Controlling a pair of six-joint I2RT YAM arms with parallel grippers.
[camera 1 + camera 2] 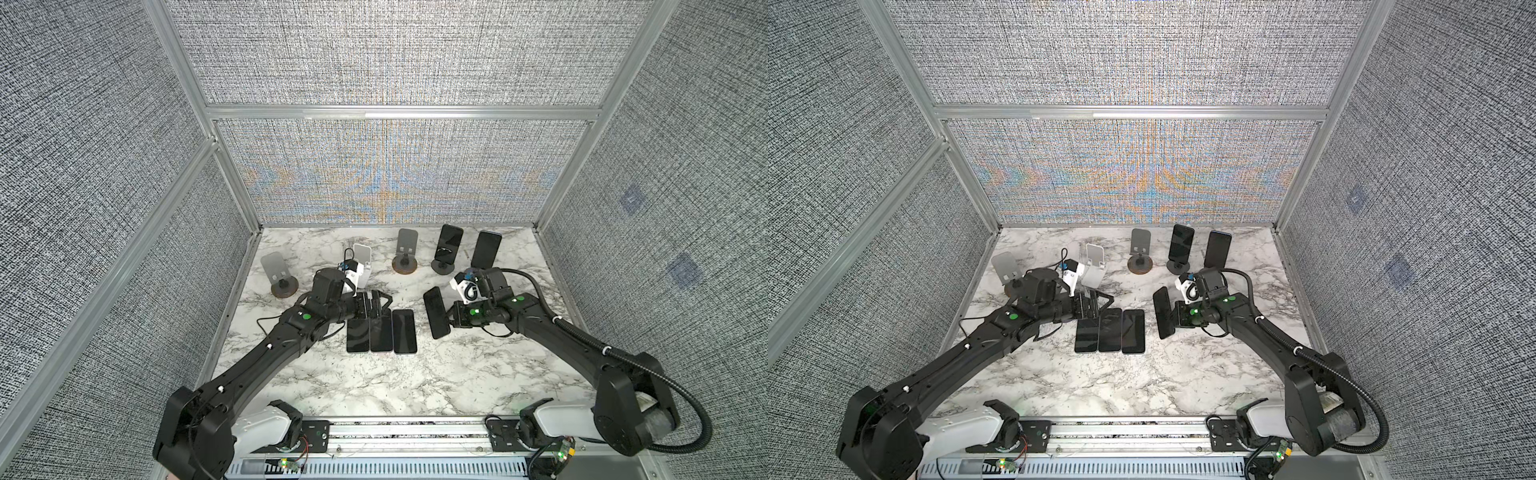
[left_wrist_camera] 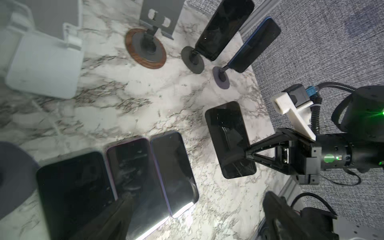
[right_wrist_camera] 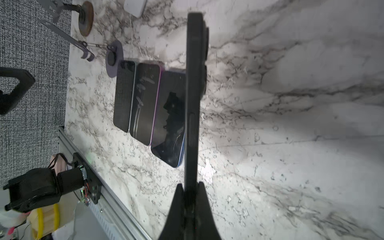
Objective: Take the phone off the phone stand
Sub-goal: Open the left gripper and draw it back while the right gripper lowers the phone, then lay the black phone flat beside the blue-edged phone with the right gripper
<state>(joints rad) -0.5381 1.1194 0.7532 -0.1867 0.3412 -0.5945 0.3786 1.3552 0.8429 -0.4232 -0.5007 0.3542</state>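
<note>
So, right hand (image 1: 449, 321) is clamped tight on a black phone (image 1: 436, 312). It grips near one end, with the phone edge-on, off any stand and over the worktop (image 1: 415, 382), just right of the row of three phones (image 1: 381, 332) lying flat. Left hand (image 1: 374, 306) hangs over the far end of that row, jaws spread full, holding nothing.

Risks as I see them:
- Grip is at the phone's end only (right wrist view shows nearly the whole body sticking out past the fingertips (image 3: 202, 193)). Long lever and a smooth case, so a fast swing or hard touchdown could make it pivot or slip out.
- Laying it flat too close to the row could land it on the rightmost phone (image 1: 404, 331) or shove the row.
- Left hand sits well above the row, but a sloppy pull-back that dips too far could drag a finger across the screens.
- Two more phones (image 1: 449, 244) sit on stands (image 1: 442, 266) at the back right, near the right wrist. A cable or elbow sweep could tip them.
</note>
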